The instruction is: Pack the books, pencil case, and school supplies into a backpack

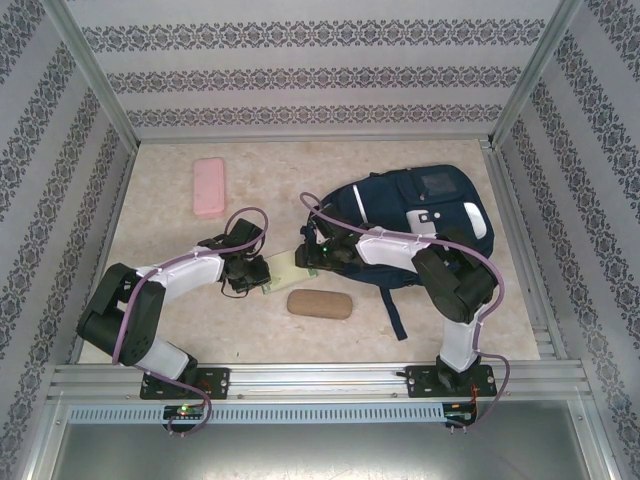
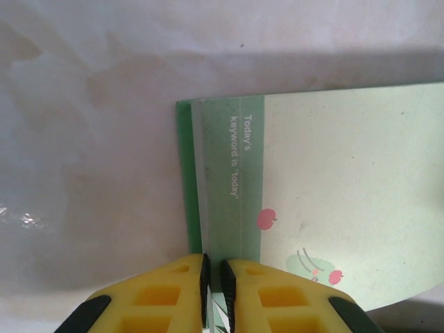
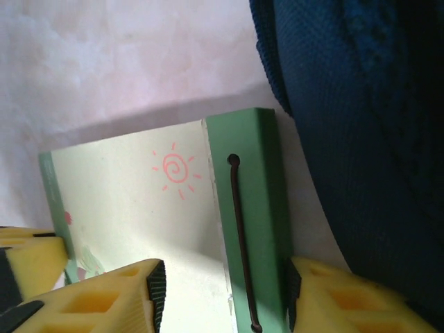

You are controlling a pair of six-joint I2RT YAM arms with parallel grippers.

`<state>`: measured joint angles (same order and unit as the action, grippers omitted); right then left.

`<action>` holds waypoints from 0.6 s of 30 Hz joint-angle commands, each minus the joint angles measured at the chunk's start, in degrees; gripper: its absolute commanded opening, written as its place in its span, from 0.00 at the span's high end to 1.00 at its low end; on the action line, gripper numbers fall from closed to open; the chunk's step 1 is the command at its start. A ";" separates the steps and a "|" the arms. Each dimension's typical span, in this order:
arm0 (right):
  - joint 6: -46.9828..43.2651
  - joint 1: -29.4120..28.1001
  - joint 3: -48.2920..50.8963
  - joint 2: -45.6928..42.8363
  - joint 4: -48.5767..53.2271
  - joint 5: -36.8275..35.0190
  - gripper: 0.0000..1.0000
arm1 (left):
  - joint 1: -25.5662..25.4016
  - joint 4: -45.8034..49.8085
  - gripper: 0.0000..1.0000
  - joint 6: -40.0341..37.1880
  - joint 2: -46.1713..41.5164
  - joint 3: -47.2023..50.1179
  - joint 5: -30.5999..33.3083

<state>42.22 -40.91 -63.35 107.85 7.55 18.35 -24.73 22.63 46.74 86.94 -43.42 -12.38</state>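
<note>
Notebook (image 1: 285, 268) between both arms, just left of the backpack (image 1: 410, 225).
Left fingers (image 2: 152, 298) are clamped on its dark green edge. Right fingers (image 3: 104, 298) stand apart over the opposite end, the elastic band between them, with the backpack's navy fabric crowding that side. On the tabletop (image 1: 180, 320), a brown case (image 1: 319, 303) lies near, toward the arm bases, and a pink case (image 1: 208, 186) lies well apart at far left.

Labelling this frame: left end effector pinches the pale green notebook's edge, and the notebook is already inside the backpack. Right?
Not quite. The left end effector does pinch the pale green notebook at its edge, but the notebook is not inside the backpack. It is outside, beside it, as the top external view shows.
</note>
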 commanded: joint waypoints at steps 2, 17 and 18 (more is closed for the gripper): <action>5.37 -1.52 2.59 0.52 -12.86 17.33 0.55 | -0.28 -1.23 0.82 -0.19 4.62 3.08 0.05; 4.33 -0.64 5.99 -6.51 -14.26 25.56 0.64 | -0.16 2.28 0.83 -4.63 5.12 0.04 3.44; 4.52 -0.71 6.17 -6.44 -14.56 25.51 0.64 | -0.09 2.79 0.83 -5.47 5.09 -0.48 3.59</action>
<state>46.00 -38.59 -57.49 103.22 0.69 30.20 -24.56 25.02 44.64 87.59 -44.80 -7.79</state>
